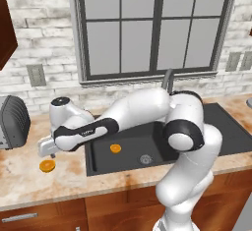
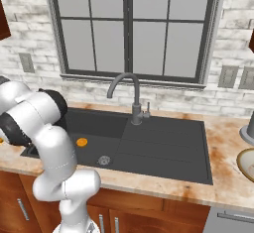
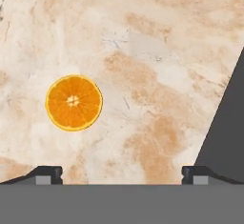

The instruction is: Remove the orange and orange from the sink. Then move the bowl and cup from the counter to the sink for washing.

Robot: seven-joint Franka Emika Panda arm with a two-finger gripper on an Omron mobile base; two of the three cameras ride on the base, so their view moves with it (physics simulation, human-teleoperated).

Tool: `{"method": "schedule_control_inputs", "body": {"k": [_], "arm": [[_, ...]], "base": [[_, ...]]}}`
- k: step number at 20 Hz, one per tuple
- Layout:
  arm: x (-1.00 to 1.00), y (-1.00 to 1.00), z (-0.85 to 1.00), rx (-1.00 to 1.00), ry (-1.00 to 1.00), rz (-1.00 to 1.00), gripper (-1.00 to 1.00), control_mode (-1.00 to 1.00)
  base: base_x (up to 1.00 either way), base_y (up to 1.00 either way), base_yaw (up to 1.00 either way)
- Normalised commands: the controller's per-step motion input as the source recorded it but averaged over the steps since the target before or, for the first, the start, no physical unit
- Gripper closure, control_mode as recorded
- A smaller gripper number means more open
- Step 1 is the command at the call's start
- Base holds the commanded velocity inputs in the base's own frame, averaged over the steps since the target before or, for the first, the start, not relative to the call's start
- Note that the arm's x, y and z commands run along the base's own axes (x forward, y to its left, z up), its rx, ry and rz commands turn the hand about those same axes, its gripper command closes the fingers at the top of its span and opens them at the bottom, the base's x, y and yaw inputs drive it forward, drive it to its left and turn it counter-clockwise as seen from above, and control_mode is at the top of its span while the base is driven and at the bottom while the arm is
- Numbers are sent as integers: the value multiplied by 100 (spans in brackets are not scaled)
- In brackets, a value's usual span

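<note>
One orange (image 1: pixel 47 165) (image 3: pixel 74 102) lies on the beige counter (image 1: pixel 29 176) left of the sink (image 1: pixel 147 149). The other orange (image 1: pixel 115 148) (image 2: pixel 82 141) rests on the black basin floor near the drain (image 2: pixel 103 160). My gripper (image 1: pixel 47 152) (image 3: pixel 122 175) hangs just above the counter orange, open, with nothing between its fingertips (image 3: pixel 45 174). The bowl (image 2: pixel 246 163) shows in part at the far right edge of the counter. The cup is out of view.
A dark toaster (image 1: pixel 12 122) stands at the far left of the counter. The curved faucet (image 2: pixel 130 95) rises behind the sink, under the window. A grey object (image 2: pixel 246 129) sits behind the bowl. The sink's black edge (image 3: pixel 228 137) runs beside the gripper.
</note>
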Motion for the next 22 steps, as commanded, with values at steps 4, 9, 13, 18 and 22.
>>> {"method": "schedule_control_inputs", "body": {"k": [4, 9, 13, 18, 22], "arm": [[-8, -56, 7, 17, -9, -2, -100, -100], [-6, -54, 6, 21, -9, -5, -100, -100], [-1, -53, 4, 10, -9, -6, -100, -100], [1, -48, 11, 1, -1, -11, -100, -100], [6, -39, 24, 0, 2, -16, -100, -100]], "base": [[0, 0, 0], [0, 0, 0], [0, 0, 0], [0, 0, 0], [0, 0, 0]]}}
